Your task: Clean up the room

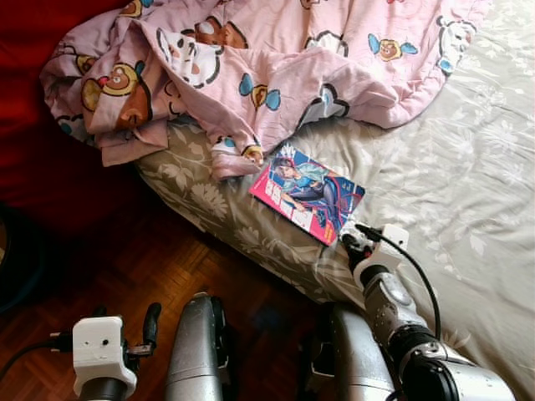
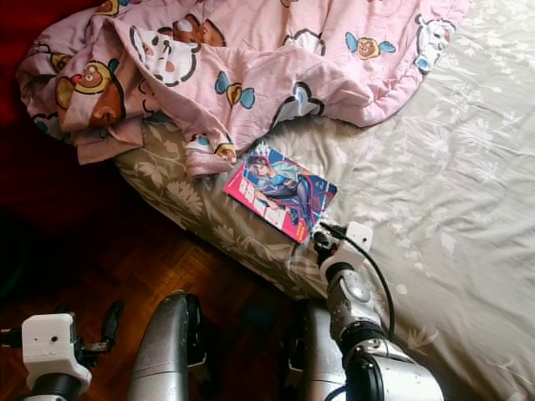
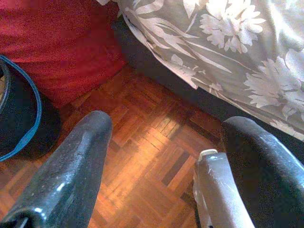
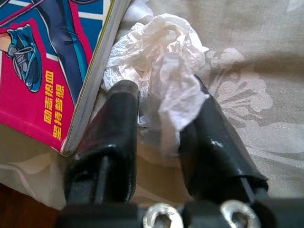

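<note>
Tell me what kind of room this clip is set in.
Most likely a bedroom: a bed with a floral sheet, a rumpled pink cartoon blanket on it, a comic book by the edge, and a parquet floor alongside.

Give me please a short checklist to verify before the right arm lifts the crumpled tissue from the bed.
1. Tissue between the fingers: ok. The crumpled tissue sits between the two black fingers of the right tool.
2. Firm closure: cannot tell. The fingers stand close on the paper, but only a thin flap is between them.
3. Book free of the grasp: ok. The comic book lies beside the tissue, outside the fingers.
4. Bed sheet not pinched: cannot tell. The floral sheet lies directly under the fingertips.
5. Left tool out of the way: ok. It is open, high over the wooden floor.
</note>
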Tool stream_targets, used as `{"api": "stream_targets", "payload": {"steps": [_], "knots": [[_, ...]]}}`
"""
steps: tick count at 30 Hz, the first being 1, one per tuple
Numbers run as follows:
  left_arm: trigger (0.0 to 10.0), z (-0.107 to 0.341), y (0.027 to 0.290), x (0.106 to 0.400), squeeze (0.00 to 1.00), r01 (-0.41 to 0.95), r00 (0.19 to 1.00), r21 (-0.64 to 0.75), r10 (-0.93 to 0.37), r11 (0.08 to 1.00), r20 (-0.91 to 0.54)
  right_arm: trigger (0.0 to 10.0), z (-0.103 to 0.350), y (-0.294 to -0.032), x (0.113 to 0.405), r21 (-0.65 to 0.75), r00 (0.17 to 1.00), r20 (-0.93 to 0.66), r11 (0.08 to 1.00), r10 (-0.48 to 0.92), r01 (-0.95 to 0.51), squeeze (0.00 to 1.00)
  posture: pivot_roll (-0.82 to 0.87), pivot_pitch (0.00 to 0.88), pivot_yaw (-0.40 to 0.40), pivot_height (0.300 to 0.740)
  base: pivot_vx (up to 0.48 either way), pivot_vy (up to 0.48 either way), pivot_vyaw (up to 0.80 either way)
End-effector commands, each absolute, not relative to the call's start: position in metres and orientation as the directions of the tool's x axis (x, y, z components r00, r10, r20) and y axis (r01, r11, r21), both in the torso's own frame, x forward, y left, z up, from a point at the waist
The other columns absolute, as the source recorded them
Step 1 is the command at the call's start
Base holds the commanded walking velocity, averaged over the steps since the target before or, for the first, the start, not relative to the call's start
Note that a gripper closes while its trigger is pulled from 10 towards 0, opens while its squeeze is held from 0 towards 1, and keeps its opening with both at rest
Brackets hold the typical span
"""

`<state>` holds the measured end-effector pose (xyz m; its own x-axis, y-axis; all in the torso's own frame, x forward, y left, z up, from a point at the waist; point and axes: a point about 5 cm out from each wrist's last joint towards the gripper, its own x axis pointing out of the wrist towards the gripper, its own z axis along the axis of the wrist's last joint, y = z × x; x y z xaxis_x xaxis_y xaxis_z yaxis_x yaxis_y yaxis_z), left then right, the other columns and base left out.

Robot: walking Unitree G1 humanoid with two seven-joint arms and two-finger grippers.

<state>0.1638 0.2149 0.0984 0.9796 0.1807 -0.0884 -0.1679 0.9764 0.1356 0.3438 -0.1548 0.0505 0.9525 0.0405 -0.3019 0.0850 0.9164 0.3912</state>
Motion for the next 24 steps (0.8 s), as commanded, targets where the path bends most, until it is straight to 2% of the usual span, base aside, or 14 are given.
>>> {"api": "stream_targets", "payload": {"steps": [1,14,24], "knots": [[10.0,0.087,0.220,0.158,0.00,-0.190,0.966,0.146,0.211,0.971,-0.146,0.0,0.035,-0.156,0.333,0.386,0.935,-0.353,0.916,0.035,0.112,0.00,0.20,0.443,-0.029,0.613,0.000,0.000,0.00],[10.0,0.069,0.228,0.171,0.00,-0.223,0.956,0.156,0.247,0.962,-0.160,0.0,0.035,-0.166,0.331,0.372,0.940,-0.340,0.919,0.002,0.133,0.00,0.17,0.357,-0.050,0.613,0.000,0.000,0.00],[10.0,0.049,0.236,0.189,0.00,-0.257,0.944,0.142,0.280,0.956,-0.176,0.0,0.030,-0.177,0.321,0.315,0.959,-0.284,0.945,0.005,0.089,0.00,0.12,0.194,-0.074,0.613,0.000,0.000,0.00]]}}
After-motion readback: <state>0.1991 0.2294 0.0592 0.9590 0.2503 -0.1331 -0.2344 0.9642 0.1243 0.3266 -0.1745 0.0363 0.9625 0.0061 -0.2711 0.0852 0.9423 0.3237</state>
